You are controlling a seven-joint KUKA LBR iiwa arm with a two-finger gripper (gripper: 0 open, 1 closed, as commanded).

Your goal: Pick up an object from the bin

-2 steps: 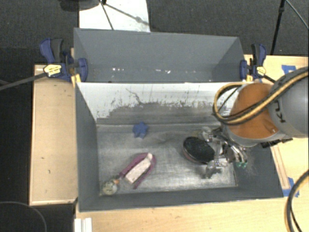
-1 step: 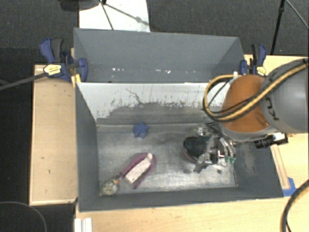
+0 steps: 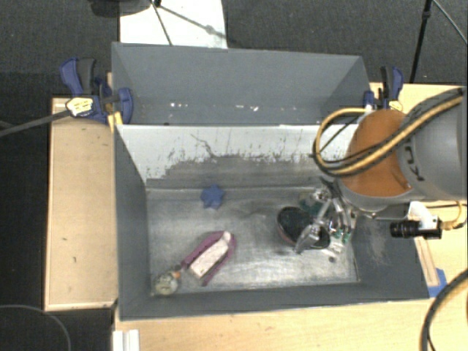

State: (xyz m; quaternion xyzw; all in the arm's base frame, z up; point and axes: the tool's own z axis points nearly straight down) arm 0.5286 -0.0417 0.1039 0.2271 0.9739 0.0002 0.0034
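My gripper [image 3: 316, 232] reaches down into the right part of the bin, beside a dark rounded thing [image 3: 291, 222] that lies on the floor just left of the fingers. The fingertips touch or overlap its right edge, and I cannot tell whether they close on it. A small blue piece [image 3: 213, 196] rests near the back wall, left of centre. A purple and white oblong thing [image 3: 210, 254] lies slanted at the front left, with a small greyish round thing [image 3: 166, 284] at its lower end.
The arm with its orange cover and yellow-black cables hangs over the bin's right wall. The bin's sloped walls rise close around the gripper at the right and front. Bare floor lies between the dark thing and the purple one.
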